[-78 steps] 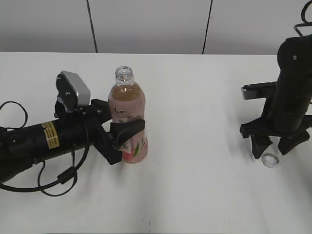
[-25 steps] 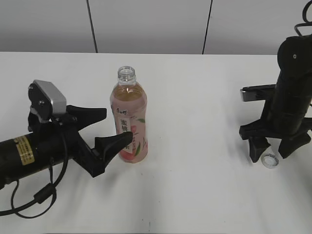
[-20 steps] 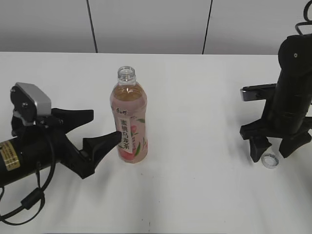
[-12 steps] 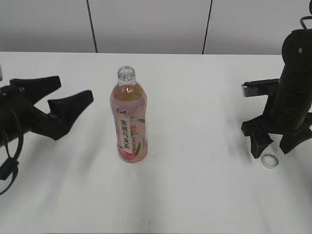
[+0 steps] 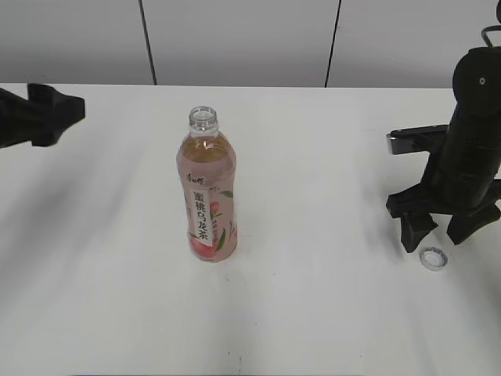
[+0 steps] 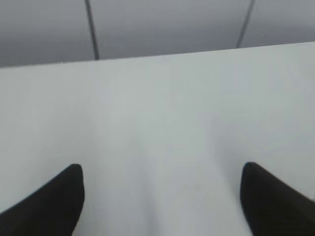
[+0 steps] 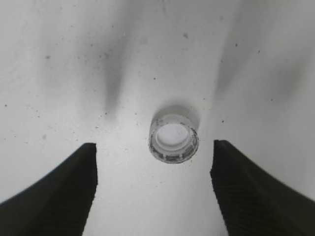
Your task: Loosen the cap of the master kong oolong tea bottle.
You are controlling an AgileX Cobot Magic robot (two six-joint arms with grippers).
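The master kong oolong tea bottle (image 5: 207,196) stands upright near the table's middle, its neck open with no cap on it. The white cap (image 5: 432,258) lies open side up on the table at the right; in the right wrist view it (image 7: 173,137) sits between and just ahead of the jaws. My right gripper (image 5: 445,227) is open and empty, just above the cap (image 7: 153,162). My left gripper (image 5: 47,113) is at the far left edge, well away from the bottle; the left wrist view shows it open and empty (image 6: 160,184).
A white table (image 5: 313,313) with a grey panelled wall (image 5: 235,39) behind it. Nothing else stands on the table in view.
My left gripper let go of the bottle and drew back to the far left and up. My right gripper rose slightly off the cap. The bottle stayed upright.
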